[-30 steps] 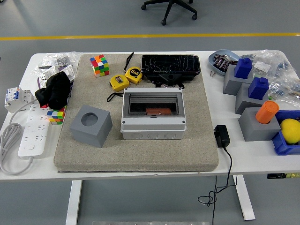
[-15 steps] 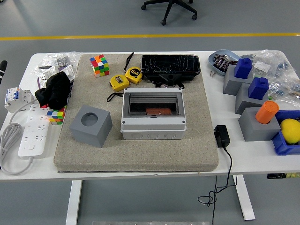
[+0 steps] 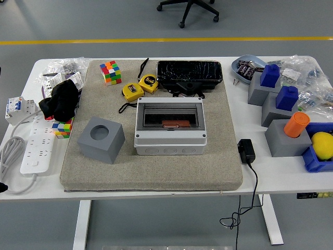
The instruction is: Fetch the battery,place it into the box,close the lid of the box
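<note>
We look over the white table (image 3: 171, 185) and almost nothing on it moves from one picture to the next. The grey plastic box with the see-through lid (image 3: 170, 126) sits in the middle of the frame on the tan felt mat (image 3: 208, 166), in the same spot as a second ago. Through the lid we see a flat orange-brown block (image 3: 175, 124) lying inside the box. We think this is the battery, but it is small and we cannot be sure. The lid looks down flat over it.

The one small change is at the far left edge of the frame. Half a second ago a dark tip shows there, high up near the table's far corner. Now a dark bit (image 3: 2, 186) shows low down at the left edge, near the white cord. We guess it is part of our left arm, but it is too small to tell. We cannot see our left hand or our right hand at all, so we cannot say if they are open or closed. Nothing is being held over the table.

The grey cube with a round hole (image 3: 101, 139) stays to the left of the box.

So we think the job looks done, or nearly done.
</note>
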